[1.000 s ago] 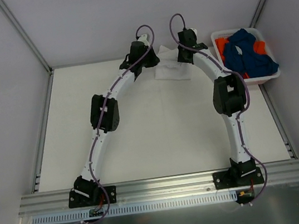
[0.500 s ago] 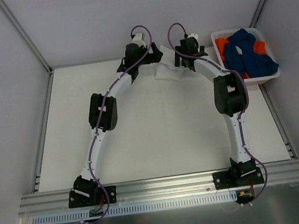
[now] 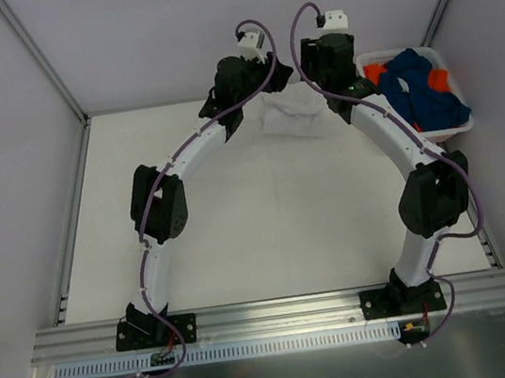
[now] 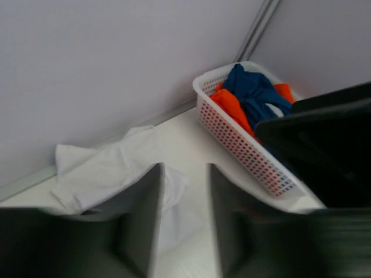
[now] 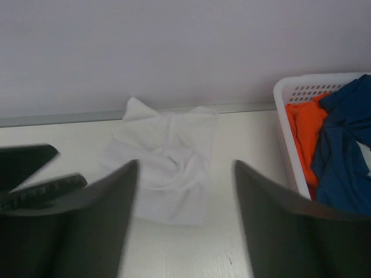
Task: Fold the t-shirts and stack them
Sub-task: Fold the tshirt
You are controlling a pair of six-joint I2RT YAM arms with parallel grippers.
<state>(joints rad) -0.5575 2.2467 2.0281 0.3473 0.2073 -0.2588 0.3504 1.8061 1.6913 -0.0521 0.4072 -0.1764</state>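
The white t-shirt (image 3: 291,117) lies loosely folded and rumpled at the back of the table, near the rear wall. It shows in the left wrist view (image 4: 110,171) and the right wrist view (image 5: 168,162). My left gripper (image 3: 262,78) is raised over its left edge, open and empty (image 4: 184,197). My right gripper (image 3: 327,68) is raised over its right edge, wide open and empty (image 5: 185,202). Dark blue (image 3: 418,88) and bright orange (image 3: 438,79) t-shirts lie heaped in the white basket (image 3: 434,131).
The white plastic basket (image 4: 243,142) stands at the back right corner against the wall, just right of the white shirt; it also shows in the right wrist view (image 5: 284,130). The two wrists are close together. The rear wall is right behind the shirt.
Both grippers have lifted up off the white shirt's far edge and now hang above it. The right arm has stretched out, its elbow swung to the right.
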